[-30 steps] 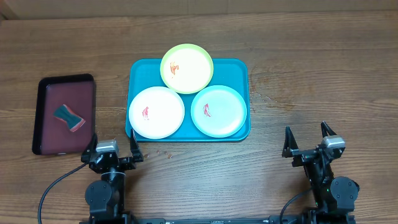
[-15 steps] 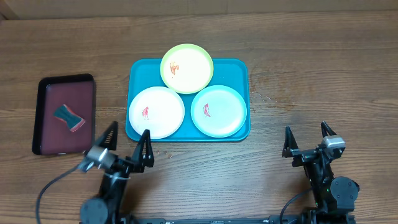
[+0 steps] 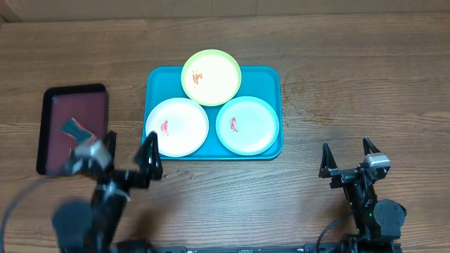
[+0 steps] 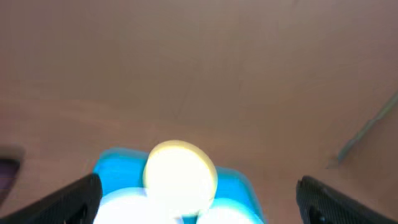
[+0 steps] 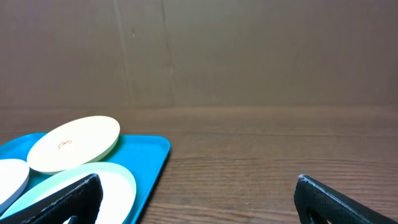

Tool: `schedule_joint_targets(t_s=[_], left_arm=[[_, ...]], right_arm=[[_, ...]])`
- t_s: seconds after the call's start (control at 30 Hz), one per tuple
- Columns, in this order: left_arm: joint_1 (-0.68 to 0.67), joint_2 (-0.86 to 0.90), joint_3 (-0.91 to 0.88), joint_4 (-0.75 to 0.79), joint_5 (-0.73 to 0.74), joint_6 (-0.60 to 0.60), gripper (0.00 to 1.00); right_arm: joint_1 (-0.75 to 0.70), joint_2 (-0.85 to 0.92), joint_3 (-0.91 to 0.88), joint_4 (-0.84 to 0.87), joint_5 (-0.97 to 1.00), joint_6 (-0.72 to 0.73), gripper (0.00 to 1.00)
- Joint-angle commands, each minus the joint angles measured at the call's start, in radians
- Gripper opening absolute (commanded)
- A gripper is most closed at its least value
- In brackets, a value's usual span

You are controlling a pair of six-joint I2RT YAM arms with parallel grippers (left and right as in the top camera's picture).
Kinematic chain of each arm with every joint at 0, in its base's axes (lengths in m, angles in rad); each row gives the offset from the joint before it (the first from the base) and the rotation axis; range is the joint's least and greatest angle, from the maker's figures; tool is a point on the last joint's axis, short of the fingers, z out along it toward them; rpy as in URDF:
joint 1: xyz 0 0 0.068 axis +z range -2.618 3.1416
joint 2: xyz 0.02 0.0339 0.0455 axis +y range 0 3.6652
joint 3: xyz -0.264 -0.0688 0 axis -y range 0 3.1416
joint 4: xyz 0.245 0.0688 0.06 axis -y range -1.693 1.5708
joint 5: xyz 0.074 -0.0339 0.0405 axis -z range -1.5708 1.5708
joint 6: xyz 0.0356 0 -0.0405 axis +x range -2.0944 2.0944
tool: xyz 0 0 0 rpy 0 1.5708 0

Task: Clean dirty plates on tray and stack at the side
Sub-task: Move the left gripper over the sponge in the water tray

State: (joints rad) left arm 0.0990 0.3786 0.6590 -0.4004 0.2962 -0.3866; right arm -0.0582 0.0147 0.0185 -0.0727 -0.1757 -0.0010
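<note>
Three plates lie on the teal tray (image 3: pixel 271 79): a yellow-green plate (image 3: pixel 211 77) at the back, a white plate (image 3: pixel 176 126) front left and a pale blue plate (image 3: pixel 246 125) front right, each with a red smear. My left gripper (image 3: pixel 121 150) is open, blurred by motion, raised in front of the tray's left corner. The left wrist view shows the yellow-green plate (image 4: pixel 180 174) and tray (image 4: pixel 118 165) ahead between the open fingers (image 4: pixel 68 202). My right gripper (image 3: pixel 347 158) stands open, right of the tray, nothing between its fingers.
A dark maroon tray (image 3: pixel 53 151) sits at the left with a teal and red sponge (image 3: pixel 70 126) on it, partly hidden by my left arm. Small crumbs (image 3: pixel 186 171) lie on the wood in front of the teal tray.
My left arm has risen from its rest pose and swung left toward the maroon tray, its gripper still open. The right arm and the plates have not moved.
</note>
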Motion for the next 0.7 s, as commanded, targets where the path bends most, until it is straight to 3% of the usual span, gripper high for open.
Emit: schedule_joint_targets(t_s=[0.0, 0.2, 0.4, 0.5, 0.67], left_arm=[[0.005, 0.267, 0.203, -0.190, 0.018, 0.161, 1.00], [0.005, 0.589, 0.455, -0.381, 0.061, 0.215, 1.00], [0.006, 0.848, 0.678, -0.615, -0.379, 0.003, 1.00], [0.013, 0.928, 0.714, -0.623, -0.476, -0.064, 1.00], [0.106, 1.004, 0.713, -0.558, -0.457, -0.124, 0.99]], right_arm=[[0.004, -0.012, -0.010, 0.003, 0.006, -0.007, 1.00], [0.004, -0.012, -0.010, 0.003, 0.006, -0.007, 1.00], [0.004, -0.012, -0.010, 0.004, 0.006, -0.007, 1.00], [0.004, -0.012, -0.010, 0.003, 0.007, -0.007, 1.00], [0.004, -0.012, -0.010, 0.004, 0.006, -0.007, 1.00]])
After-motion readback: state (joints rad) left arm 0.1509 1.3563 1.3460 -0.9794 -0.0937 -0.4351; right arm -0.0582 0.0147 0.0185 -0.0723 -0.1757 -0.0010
